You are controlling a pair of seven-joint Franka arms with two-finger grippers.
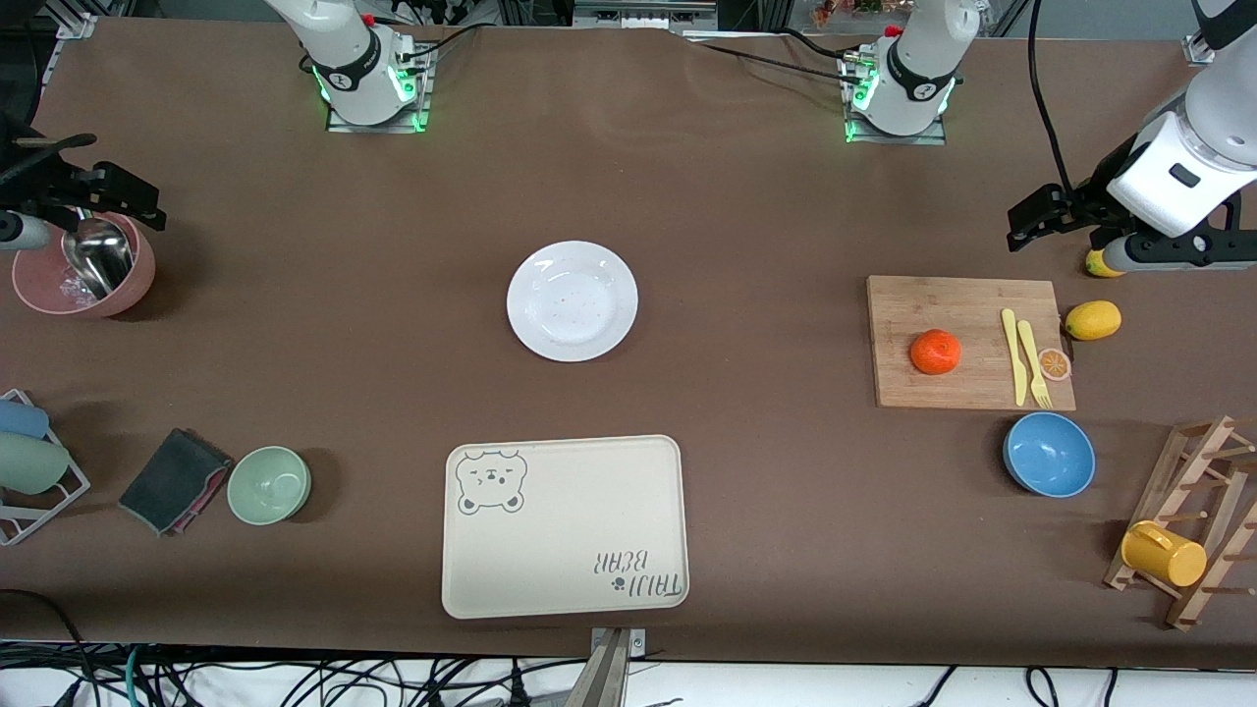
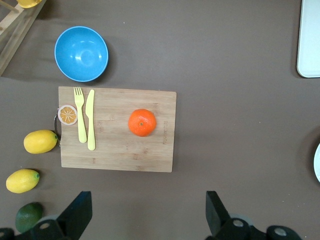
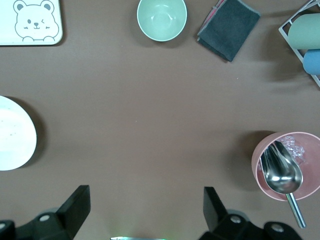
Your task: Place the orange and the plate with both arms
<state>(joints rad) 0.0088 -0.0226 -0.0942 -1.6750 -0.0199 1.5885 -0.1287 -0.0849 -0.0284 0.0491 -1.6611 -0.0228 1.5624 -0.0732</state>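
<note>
The orange (image 1: pixel 935 352) sits stem-up (round, no long axis) on the cutting board (image 1: pixel 967 295), at three o'clock from the plate (image 1: pixel 573 300) on the brown table (image 1: pixel 393 324). Left gripper (image 2: pixel 145 220) and right gripper (image 3: pixel 145 217) hover spread, empty.

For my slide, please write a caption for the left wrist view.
Orange on the cutting board beside yellow cutlery; open left gripper above.

Both arms rise from bases along the table's edge farthest from the front camera and swing outward — one to each end. The left gripper (image 1: pixel 1026 224) hangs in the air at the left arm's end of the table, fingers (image 2: pixel 77 212) spread wide, holding nothing. The right gripper (image 1: pixel 133 201) hangs at the right arm's end — its fingers (image 3: pixel 75 205) equally wide apart and empty.
</note>
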